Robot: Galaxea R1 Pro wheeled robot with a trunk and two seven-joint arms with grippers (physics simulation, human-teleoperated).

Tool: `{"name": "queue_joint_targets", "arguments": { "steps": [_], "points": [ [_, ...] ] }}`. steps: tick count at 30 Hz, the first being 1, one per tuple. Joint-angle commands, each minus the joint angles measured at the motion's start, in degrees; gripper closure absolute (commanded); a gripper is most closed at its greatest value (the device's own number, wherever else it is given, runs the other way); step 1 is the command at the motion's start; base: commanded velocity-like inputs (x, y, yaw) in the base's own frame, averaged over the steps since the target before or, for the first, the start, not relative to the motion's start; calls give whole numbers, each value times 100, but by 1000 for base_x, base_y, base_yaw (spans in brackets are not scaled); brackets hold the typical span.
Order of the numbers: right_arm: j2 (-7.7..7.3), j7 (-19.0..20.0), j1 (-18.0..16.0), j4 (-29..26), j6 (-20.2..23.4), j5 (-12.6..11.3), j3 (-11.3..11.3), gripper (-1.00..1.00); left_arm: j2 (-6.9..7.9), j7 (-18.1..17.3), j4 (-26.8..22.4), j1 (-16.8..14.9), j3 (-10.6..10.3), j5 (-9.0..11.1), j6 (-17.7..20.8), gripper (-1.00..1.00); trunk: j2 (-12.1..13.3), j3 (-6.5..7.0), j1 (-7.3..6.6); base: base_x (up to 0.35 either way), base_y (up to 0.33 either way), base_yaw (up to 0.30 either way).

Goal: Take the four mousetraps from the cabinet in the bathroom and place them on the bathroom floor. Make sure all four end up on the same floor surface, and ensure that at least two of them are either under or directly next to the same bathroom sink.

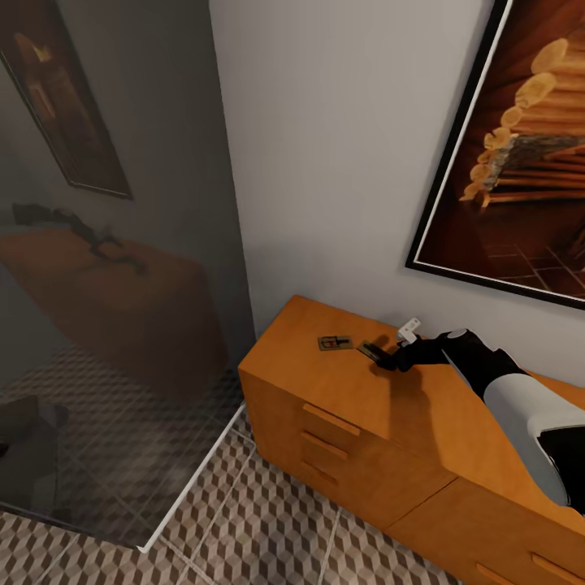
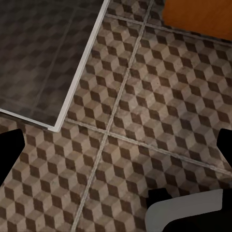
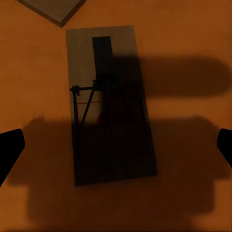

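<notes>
The cabinet (image 1: 349, 406) sits in the lower right of the head view. It is orange-brown wood with a smooth flat top, and its drawer fronts have slim bar handles. One mousetrap (image 1: 334, 342) lies flat on the top, near the middle of the frame. It is a small brown board with thin dark wire on it.

The right gripper (image 1: 375, 353) is low over the cabinet top, just right of that trap, at the end of a black and white arm. A small dark flat thing lies right under its tip (too small there to tell what it is).

In the right wrist view, a second mousetrap (image 3: 110, 104) lies flat on the orange wood, in the middle of the frame between the two black fingertips (image 3: 9, 150). It is a long wooden rectangle with a dark plate, thin wire and a small red mark, partly in shadow. The fingers are spread wide, one at each side edge, and touch nothing. The corner of another board (image 3: 53, 9) pokes in at the upper left.

In the left wrist view, the left gripper (image 2: 116, 150) is spread wide too, holding nothing, over the bathroom floor (image 2: 159, 96). The tiles have a brown, beige and white cube pattern with pale lines between them. A smoky glass panel (image 2: 43, 53) with a white edge fills the upper left.
</notes>
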Motion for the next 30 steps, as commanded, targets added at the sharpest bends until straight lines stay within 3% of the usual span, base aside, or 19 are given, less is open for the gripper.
{"name": "queue_joint_targets", "arguments": {
  "steps": [1, 16, 30],
  "points": [
    [-2, 28, -2, -6, 28, 36, -7, -100, -1, -32, 22, -11, -32, 47, -31, -100, -11, -10, 3, 0, 0, 0],
    [-3, 28, -2, 39, 27, 36, -7, -100, -1, -32, 21, -11, -32, 47, -26, -100, -11, -22, 3, 0, 0, 0],
    [-3, 28, -2, 40, 27, 36, -7, -100, -1, -32, 23, -11, -32, 47, -26, -100, -11, -129, 3, 0, 0, 0]
  ]
}}
